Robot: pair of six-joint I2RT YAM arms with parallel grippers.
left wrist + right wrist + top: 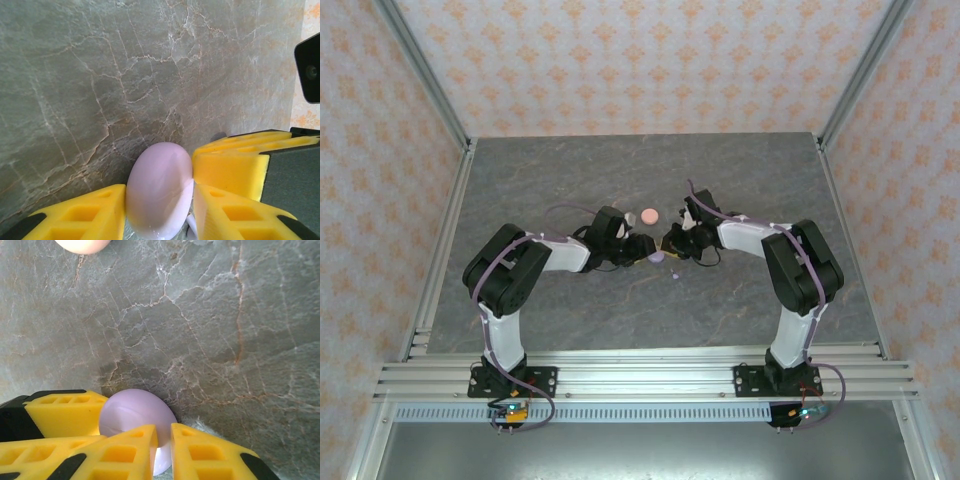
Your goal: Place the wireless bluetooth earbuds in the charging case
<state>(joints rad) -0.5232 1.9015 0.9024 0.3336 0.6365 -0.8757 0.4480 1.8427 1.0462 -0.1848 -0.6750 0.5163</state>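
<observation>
The charging case (160,175) is a round lavender shell standing on edge on the marble table, also seen as a small lavender spot (657,257) between the two arms. My left gripper (159,200) is shut on it, one yellow finger on each side. My right gripper (163,450) is shut on a thin pale edge of the same case (132,410), meeting the left one at the table's middle. A tiny lavender earbud (672,275) lies on the table just in front of the grippers. A small pale piece (191,225) shows under the case; I cannot tell what it is.
A salmon-pink round disc (650,215) lies just behind the grippers, its edge at the top of the right wrist view (82,244). The right gripper's yellow finger (235,160) crowds the case's right side. Metal frame posts and patterned walls bound the table.
</observation>
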